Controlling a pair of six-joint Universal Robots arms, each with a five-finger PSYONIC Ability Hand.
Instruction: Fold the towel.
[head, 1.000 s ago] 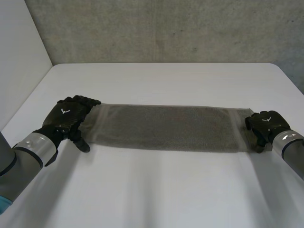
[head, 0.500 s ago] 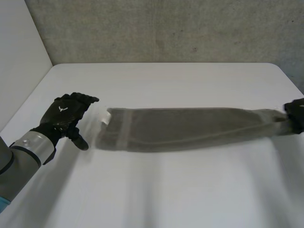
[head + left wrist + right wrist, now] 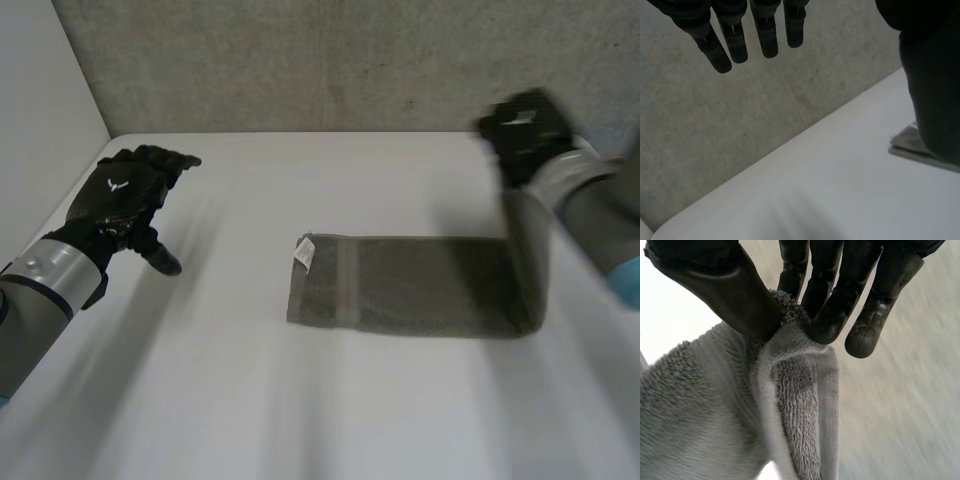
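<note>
Concrete wall (image 3: 330,60) at 12 o'clock behind my white table (image 3: 350,410). The grey towel (image 3: 420,285) lies right of centre, its 3 o'clock end hanging from my right hand (image 3: 520,132), pinched between thumb and fingers at 2 o'clock. My left hand (image 3: 120,195) hovers at 9 o'clock, well apart, fingers straight, empty.

Place: a robotics lab or test cell.
Backdrop: a rough, unpainted grey concrete wall (image 3: 330,60), with a plain white panel (image 3: 40,110) at the side.
Bench: a plain white table (image 3: 330,400) set against that wall, carrying a grey towel (image 3: 420,285).
Machinery: two robot arms with grey joints, ending in a black left hand (image 3: 125,195) and right hand (image 3: 520,130).
</note>
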